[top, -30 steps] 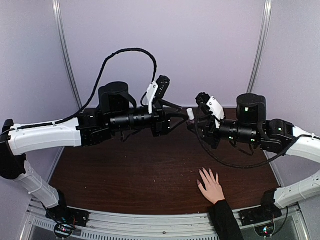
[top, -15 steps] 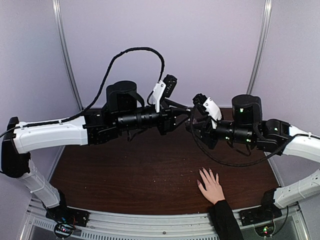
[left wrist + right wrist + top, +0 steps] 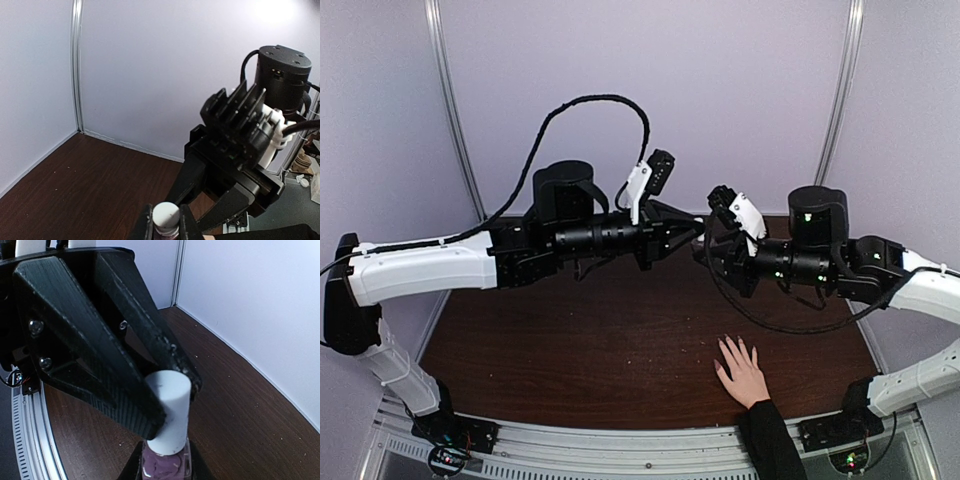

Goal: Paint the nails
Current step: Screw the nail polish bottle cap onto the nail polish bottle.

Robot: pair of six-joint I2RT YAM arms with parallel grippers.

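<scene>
A light-skinned hand (image 3: 745, 372) with spread fingers and a black sleeve (image 3: 772, 440) lies flat on the table's near right; its nails are too small to make out. Above the table's middle the two grippers meet. My right gripper (image 3: 706, 251) (image 3: 165, 467) is shut on a small clear bottle of purple polish (image 3: 163, 466). My left gripper (image 3: 696, 232) (image 3: 165, 226) is shut on the bottle's white cap (image 3: 169, 410) (image 3: 166, 215); its black fingers (image 3: 100, 340) clamp the cap from both sides. In the top view the bottle is hidden between the fingers.
The dark brown table (image 3: 570, 340) is closed in by pale walls at the back and sides. A metal rail (image 3: 620, 452) runs along the near edge by the arm bases. A black cable (image 3: 580, 100) loops above the left arm.
My left arm has moved right and its fingers have closed over the white cap, which showed bare between the grippers a second ago. The right arm shifted slightly. The hand has not moved.
</scene>
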